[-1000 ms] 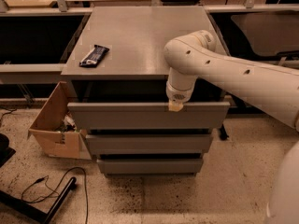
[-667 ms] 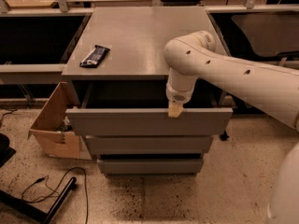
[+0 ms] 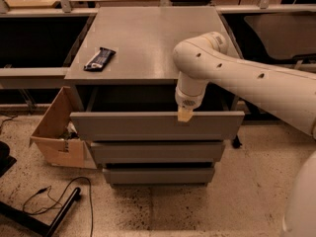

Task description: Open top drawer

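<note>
The top drawer point(image 3: 148, 127) of the grey cabinet is pulled part way out, its wide flat front standing well forward of the two drawer fronts below. Its dark interior shows behind the front panel. My gripper point(image 3: 184, 114) hangs down from the white arm point(image 3: 232, 73) and rests at the top edge of the drawer front, right of its middle. Its yellowish tip touches the edge of the panel.
A dark snack bar point(image 3: 99, 58) lies on the cabinet top point(image 3: 153, 38) at the left. The middle drawer point(image 3: 157, 152) and the bottom drawer point(image 3: 158, 175) are shut. An open cardboard box point(image 3: 55, 132) stands on the floor to the left. Cables and a black stand leg point(image 3: 54, 209) lie at the lower left.
The top drawer has slid further out toward the camera, and my gripper has stayed almost in place at its front edge.
</note>
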Motion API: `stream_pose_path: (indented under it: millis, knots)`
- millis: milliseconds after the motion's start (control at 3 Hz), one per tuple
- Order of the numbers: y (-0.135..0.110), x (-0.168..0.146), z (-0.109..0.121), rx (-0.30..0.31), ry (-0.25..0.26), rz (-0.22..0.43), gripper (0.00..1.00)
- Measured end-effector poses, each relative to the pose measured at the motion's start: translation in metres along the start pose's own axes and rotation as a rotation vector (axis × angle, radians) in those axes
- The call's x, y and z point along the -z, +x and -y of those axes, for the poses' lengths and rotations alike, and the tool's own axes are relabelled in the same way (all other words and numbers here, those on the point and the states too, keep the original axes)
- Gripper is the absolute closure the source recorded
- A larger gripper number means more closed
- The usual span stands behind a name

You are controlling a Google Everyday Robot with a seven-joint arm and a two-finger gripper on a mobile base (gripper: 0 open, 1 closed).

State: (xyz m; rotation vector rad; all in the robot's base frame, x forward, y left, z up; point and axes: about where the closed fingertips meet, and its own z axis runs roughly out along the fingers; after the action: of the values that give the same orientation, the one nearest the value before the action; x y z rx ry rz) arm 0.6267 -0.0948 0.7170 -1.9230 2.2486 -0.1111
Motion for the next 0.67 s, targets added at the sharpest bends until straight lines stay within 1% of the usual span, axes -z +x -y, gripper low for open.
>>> stream_pose_path:
  millis: [333,667]
  knots:
    - [0.000,0.000,0.000,0.000,0.000,0.000,0.38]
    - [-0.008,0.032,0.003,0.037,0.083,0.007,0.15]
